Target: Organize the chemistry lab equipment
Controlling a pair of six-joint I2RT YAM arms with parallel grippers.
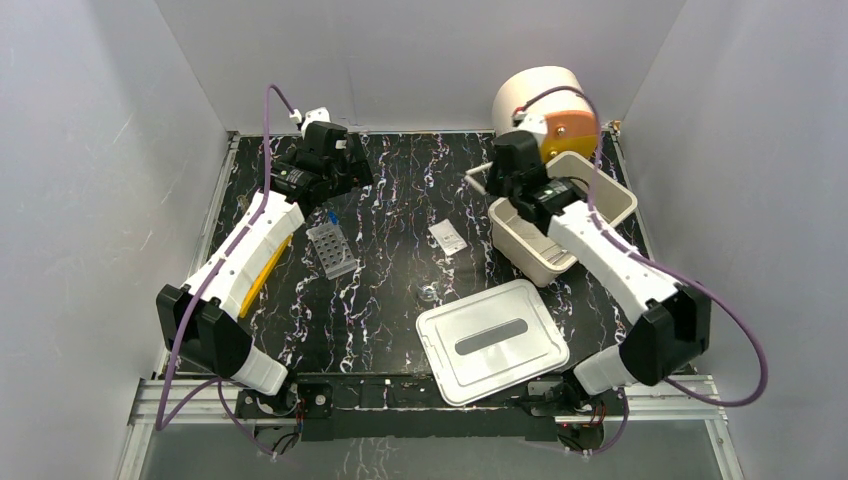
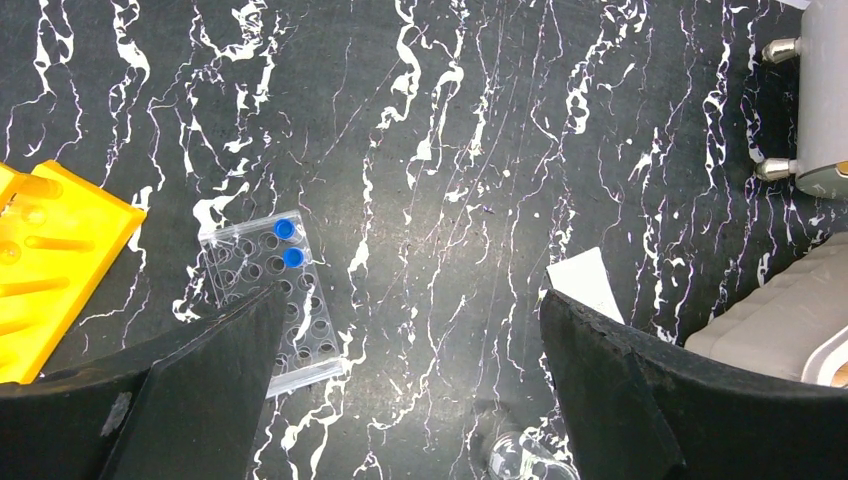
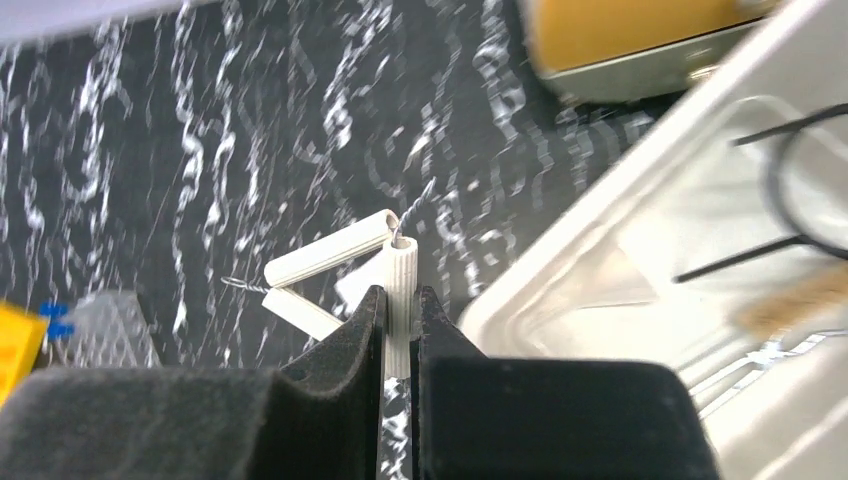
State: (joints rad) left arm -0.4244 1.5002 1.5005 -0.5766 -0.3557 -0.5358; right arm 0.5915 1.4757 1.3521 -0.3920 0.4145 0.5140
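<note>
My right gripper is shut on one leg of the white triangle and holds it above the table, just left of the open white bin. In the top view the right gripper is at the bin's far left corner, with the triangle sticking out to the left. A black wire loop and a wooden-handled tool lie in the bin. My left gripper is open and empty above the table. The grey tube rack holds two blue-capped tubes; it also shows in the top view.
The bin's white lid lies at the front centre. A white packet and a small glass item lie mid-table. A yellow rack is under the left arm. A white and orange cylinder stands behind the bin.
</note>
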